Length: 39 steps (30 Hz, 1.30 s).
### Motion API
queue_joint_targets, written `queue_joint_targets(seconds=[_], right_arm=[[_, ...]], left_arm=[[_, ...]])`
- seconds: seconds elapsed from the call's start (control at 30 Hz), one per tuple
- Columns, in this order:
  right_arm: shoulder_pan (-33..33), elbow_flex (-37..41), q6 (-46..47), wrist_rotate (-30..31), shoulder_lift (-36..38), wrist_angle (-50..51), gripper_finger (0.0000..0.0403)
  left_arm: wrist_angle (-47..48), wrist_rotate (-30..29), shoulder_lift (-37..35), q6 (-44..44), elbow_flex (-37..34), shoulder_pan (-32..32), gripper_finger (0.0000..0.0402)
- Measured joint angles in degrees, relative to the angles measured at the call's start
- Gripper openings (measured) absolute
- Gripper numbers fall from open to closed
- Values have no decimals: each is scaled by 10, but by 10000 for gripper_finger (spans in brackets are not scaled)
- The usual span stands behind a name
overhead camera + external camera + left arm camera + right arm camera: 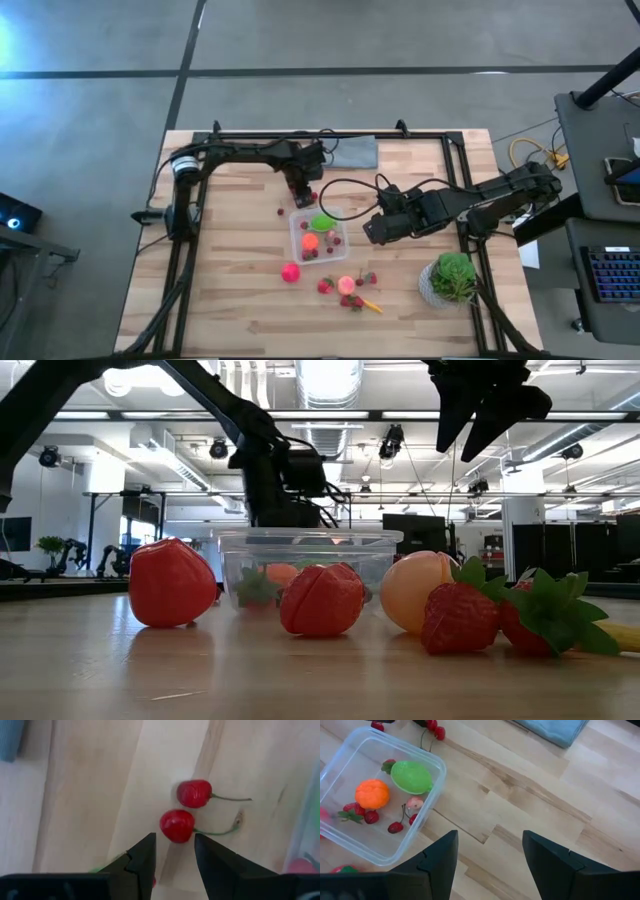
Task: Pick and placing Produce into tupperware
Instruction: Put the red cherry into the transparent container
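step: cherry pick | L gripper [174,854] part-open, empty, over cherries [177,825] by tupperware [298,222] far edge | jaws to be centred on fruit, stems avoided | R gripper [489,851] open, idle

High cam looks straight down on the whole table [240,300], both arms incl. Low cam sits at tabletop level, v. close to the produce, facing across into the room; it shares the tupperware [305,542] w/ the high view [297,240] (and w/ the right wrist view). Left wrist cam looks down close on two cherries [185,810]. Right wrist cam looks down from further up, over the tupperware [427,805].
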<state>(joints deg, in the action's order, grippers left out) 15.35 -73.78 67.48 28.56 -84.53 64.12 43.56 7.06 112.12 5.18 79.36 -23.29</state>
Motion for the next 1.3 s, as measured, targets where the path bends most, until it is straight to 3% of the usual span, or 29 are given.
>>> queue_joint_targets(seconds=[0.27,0.63,1.3], right_arm=[[0,1,0,0,0,0,215],[0,3,0,0,0,0,215],[0,7,0,0,0,-2,215]], left_arm=[[-5,0,-8,-4,10,4,120],[-13,2,-8,-78,3,4,120],[-58,0,-8,-95,-33,5,120]])
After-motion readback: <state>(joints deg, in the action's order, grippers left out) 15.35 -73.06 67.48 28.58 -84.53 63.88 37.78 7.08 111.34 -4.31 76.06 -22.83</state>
